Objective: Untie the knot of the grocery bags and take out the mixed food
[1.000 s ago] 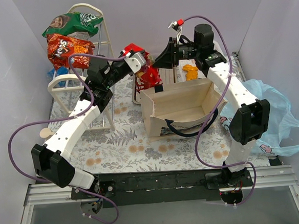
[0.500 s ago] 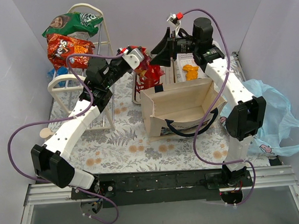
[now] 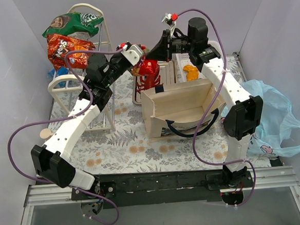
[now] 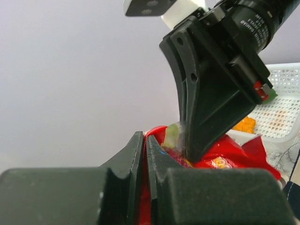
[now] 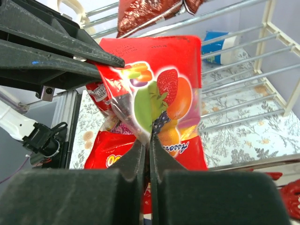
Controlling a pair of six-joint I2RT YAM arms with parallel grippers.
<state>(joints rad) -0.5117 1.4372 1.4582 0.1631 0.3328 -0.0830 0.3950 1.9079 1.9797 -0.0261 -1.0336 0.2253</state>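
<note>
**Top view.** The left gripper [image 3: 137, 61] and the right gripper [image 3: 157, 54] meet almost tip to tip over the rear of the table. Both pinch a red fruit-print snack bag [image 3: 148, 68], which hangs in the air between the wire rack [image 3: 101, 23] and the white basket [image 3: 180, 69]. Room there is tight. The beige tote [image 3: 183, 107] stands open-mouthed just in front, with its rear rim below the bag. The light-blue plastic bag [image 3: 281, 116] lies slack at the table's right edge, against the wall. A green snack bag [image 3: 71, 22] and a Doritos bag [image 3: 65, 46] rest on the upper part of the rack.

**Left wrist view.** The left jaws are closed to a thin slit on the red bag's edge. The right gripper [image 4: 193, 152] bites the same bag just beside them.

**Right wrist view.** The right jaws are clamped narrow on the bag's near edge. The left gripper [image 5: 112, 63] holds the bag's upper left corner. A carton [image 5: 220, 44] lies behind the rack rails.
</note>
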